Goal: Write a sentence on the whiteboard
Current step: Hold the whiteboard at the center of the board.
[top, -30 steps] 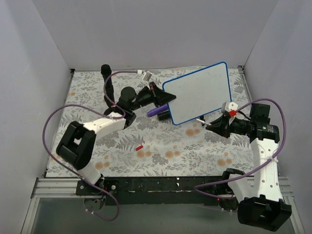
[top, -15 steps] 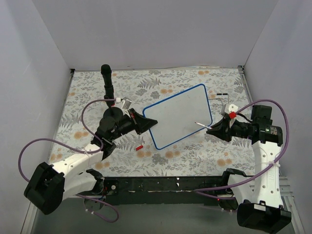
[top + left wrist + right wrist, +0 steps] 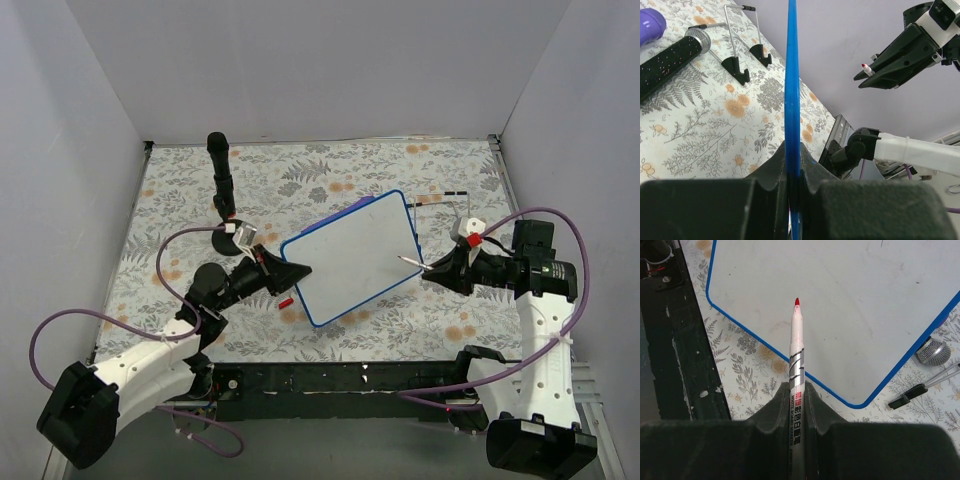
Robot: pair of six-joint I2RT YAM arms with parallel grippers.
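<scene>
The board (image 3: 352,258) is at mid-worktop, turned so its long side runs from near left to far right. Its white face shows only faint grey smudges inside the blue frame. The left claw (image 3: 275,272) pinches it at the left short edge. In the left wrist view the blue frame stands edge-on, clamped tight between the two black fingers (image 3: 765,175). Whether any corner touches the mat (image 3: 180,200) I cannot tell.

The right claw (image 3: 432,268) comes in from the right, pressed together on a marker (image 3: 796,365) with a white barrel. Its bare red tip points left, over the right part of the board. From the left wrist camera the tip sits off to the side of the board's plane, apart from the face.

A small red cap (image 3: 285,301) lies on the mat just near the board's left edge. A black microphone (image 3: 220,175) lies behind the board. A wire stand (image 3: 740,45) with black feet rests on the mat far right of the board. The end of a purple cylinder (image 3: 650,25) shows at the corner of the left wrist view, beside the microphone. The floral mat covers the worktop.
</scene>
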